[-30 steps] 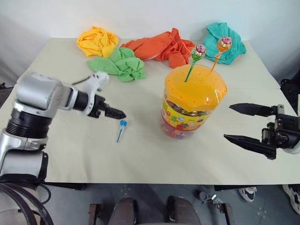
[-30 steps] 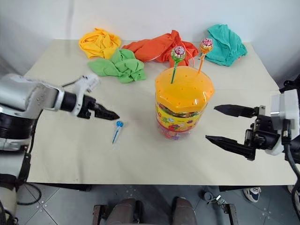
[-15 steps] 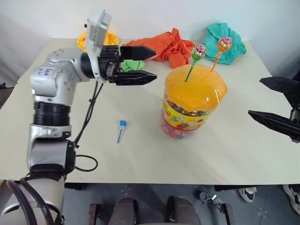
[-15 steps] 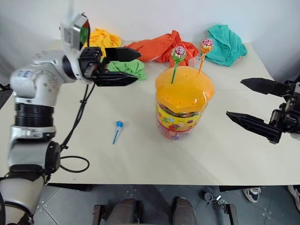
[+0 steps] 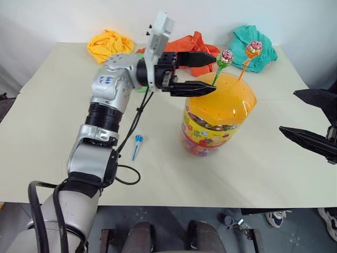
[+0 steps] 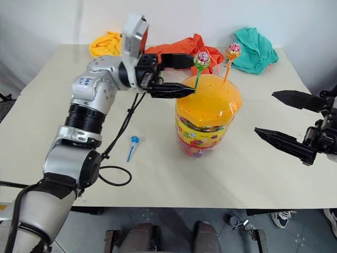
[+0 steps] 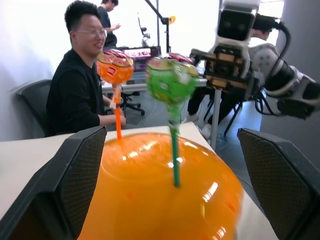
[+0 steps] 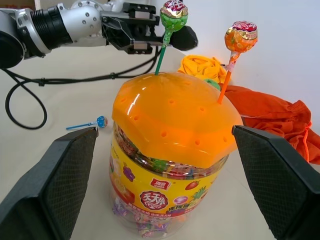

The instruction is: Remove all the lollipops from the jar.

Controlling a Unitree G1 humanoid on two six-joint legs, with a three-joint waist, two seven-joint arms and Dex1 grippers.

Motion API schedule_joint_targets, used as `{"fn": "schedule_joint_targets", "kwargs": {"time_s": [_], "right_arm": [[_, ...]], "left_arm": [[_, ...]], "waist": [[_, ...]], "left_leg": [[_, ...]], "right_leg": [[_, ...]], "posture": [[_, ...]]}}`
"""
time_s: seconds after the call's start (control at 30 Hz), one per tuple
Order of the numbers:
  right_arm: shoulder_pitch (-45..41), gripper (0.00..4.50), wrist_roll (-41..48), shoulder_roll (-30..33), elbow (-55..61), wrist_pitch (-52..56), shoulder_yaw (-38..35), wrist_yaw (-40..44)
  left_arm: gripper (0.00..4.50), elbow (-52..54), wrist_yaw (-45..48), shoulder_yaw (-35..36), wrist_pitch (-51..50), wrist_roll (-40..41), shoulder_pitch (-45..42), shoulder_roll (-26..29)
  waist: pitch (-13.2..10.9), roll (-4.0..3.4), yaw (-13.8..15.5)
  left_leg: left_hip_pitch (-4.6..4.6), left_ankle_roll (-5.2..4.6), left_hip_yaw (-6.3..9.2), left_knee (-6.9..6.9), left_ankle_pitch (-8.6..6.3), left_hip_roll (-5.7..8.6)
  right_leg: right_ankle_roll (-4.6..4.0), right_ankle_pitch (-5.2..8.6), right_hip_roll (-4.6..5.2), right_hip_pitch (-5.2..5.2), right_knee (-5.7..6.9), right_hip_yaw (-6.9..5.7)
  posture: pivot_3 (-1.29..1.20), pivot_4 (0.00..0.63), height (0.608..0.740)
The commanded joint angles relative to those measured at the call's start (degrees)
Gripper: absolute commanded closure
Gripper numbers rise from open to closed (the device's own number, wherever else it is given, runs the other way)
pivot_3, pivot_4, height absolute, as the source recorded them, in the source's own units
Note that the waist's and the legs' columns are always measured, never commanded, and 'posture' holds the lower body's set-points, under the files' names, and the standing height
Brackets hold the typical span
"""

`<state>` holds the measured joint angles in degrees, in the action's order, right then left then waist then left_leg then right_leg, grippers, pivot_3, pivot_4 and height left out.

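Observation:
The jar (image 5: 217, 118), a clear tub with an orange domed lid (image 8: 175, 117), stands right of the table's middle. Two lollipops stick up from the lid: one on a green stick (image 5: 225, 57) and one on an orange stick (image 5: 252, 49). A blue-stick lollipop (image 5: 136, 146) lies flat on the table left of the jar. My left gripper (image 5: 215, 74) is open and level above the lid's left side. The green stick (image 7: 173, 150) stands right at its fingertips, untouched. My right gripper (image 5: 288, 112) hangs open to the jar's right, holding nothing.
Crumpled cloths lie along the table's far edge: yellow (image 5: 108, 45), orange (image 5: 181, 50) and teal (image 5: 250, 39). A seated person (image 7: 80, 85) shows beyond the table in the left wrist view. Bare tabletop (image 5: 52, 132) lies left of and in front of the jar.
My left gripper rose from beside the blue-stick lollipop and swung right to the green stick on the lid, opening on the way. My right gripper drew slightly away to the right.

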<state>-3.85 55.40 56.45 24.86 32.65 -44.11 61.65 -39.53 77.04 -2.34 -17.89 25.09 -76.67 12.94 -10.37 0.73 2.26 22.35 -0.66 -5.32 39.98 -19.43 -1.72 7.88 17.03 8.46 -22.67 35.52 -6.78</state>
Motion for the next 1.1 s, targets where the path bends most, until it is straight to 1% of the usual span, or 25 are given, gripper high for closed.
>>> {"fn": "schedule_joint_targets", "kwargs": {"time_s": [0.03, 0.1, 0.3, 0.33, 0.5, 0.73, 0.9, 0.93, 1.0, 1.1], "right_arm": [[0.72, 0.0, 1.29, -0.74, 1.95, -0.76, -3.19, -0.97], [1.36, 0.0, 1.52, -1.18, 2.42, -0.77, -3.64, -1.25], [2.49, 0.0, 1.34, -2.09, 2.57, -1.51, -3.88, -1.49], [2.4, 0.0, 1.27, -2.11, 2.45, -1.62, -3.79, -1.48], [1.97, 0.0, 1.19, -2.1, 1.78, -2.1, -3.42, -1.23], [1.88, 0.0, 2.12, -1.54, 1.49, -2.02, -3.91, -1.01], [1.81, 0.0, 2.54, -1.5, 1.83, -1.93, -3.38, -1.37], [1.88, 0.0, 2.6, -1.54, 1.94, -1.92, -3.34, -1.45], [2.03, 0.0, 2.71, -1.68, 2.02, -1.87, -3.33, -1.55], [1.92, 0.0, 2.83, -1.59, 1.52, -1.69, -3.04, -1.52]], "left_arm": [[0.45, -2.63, -2.3, 0.08, 2.98, -2.72, -3.48, -0.82], [0.89, -3.27, -1.53, -0.05, 2.82, -3.26, -3.99, -0.74], [2.69, -3.13, -0.52, 0.18, 2.04, -3.63, -4.85, -1.14], [3.11, -2.94, -0.35, 0.14, 1.79, -3.62, -4.98, -1.14], [4.49, -1.66, -0.62, 0.92, -0.02, -2.81, -6.23, -1.28], [4.49, 2.63, -2.77, 3.38, -4.29, -0.27, -8.02, -1.41], [4.49, 5.49, -7.81, 5.77, -9.15, 0.98, -8.51, 0.24], [4.49, 5.63, -9.26, 5.74, -10.61, 0.34, -8.52, 1.21], [4.49, 4.96, -13.45, 2.94, -18.24, -4.02, -8.48, 5.94], [4.49, 6.0, -14.41, -1.17, -27.16, -7.39, -6.83, 12.52]], "waist": [[0.0, 0.0, 0.02], [0.0, 0.0, 0.01], [0.0, 0.0, 0.03], [0.0, 0.0, 0.06], [0.0, 0.0, 0.32], [0.0, 0.0, 0.53], [0.0, 0.0, 0.41], [0.0, 0.0, 0.42], [0.0, 0.0, 0.38], [0.0, -0.01, -0.43]], "left_leg": [[0.0, 0.0, 0.0, 0.0, 0.0, 0.0], [-0.01, 0.0, 0.01, 0.0, 0.0, 0.0], [0.0, -0.01, 0.01, -0.01, 0.0, 0.0], [0.0, -0.01, 0.01, 0.0, 0.0, 0.0], [0.0, -0.01, 0.01, 0.0, -0.01, 0.0], [0.02, -0.02, 0.02, 0.0, -0.01, 0.0], [0.01, -0.02, 0.02, 0.0, -0.01, -0.01], [0.0, -0.02, 0.02, 0.0, -0.01, -0.01], [0.0, -0.02, 0.02, 0.0, -0.01, -0.01], [-0.07, -0.02, 0.01, -0.07, -0.01, -0.01]], "right_leg": [[0.0, 0.0, 0.0, 0.0, 0.0, 0.0], [0.0, 0.0, 0.0, 0.0, 0.0, 0.0], [0.0, 0.0, 0.0, 0.0, 0.0, 0.0], [0.0, 0.0, 0.0, 0.0, 0.0, 0.0], [0.0, 0.0, 0.0, 0.0, 0.0, 0.0], [0.01, -0.01, 0.0, 0.0, -0.03, 0.0], [0.01, -0.01, 0.0, 0.0, -0.02, 0.0], [0.01, -0.01, 0.0, 0.0, -0.02, 0.01], [0.01, -0.01, 0.0, 0.0, -0.02, 0.01], [0.01, 0.0, -0.02, 0.0, 0.02, 0.05]], "posture": [[0.0, 0.15, 0.74], [0.0, 0.15, 0.74], [0.0, 0.15, 0.74], [0.0, 0.15, 0.74], [0.0, 0.15, 0.74], [0.0, 0.15, 0.74], [0.0, 0.15, 0.74], [0.0, 0.15, 0.74], [0.0, 0.15, 0.74], [0.0, 0.15, 0.74]]}}
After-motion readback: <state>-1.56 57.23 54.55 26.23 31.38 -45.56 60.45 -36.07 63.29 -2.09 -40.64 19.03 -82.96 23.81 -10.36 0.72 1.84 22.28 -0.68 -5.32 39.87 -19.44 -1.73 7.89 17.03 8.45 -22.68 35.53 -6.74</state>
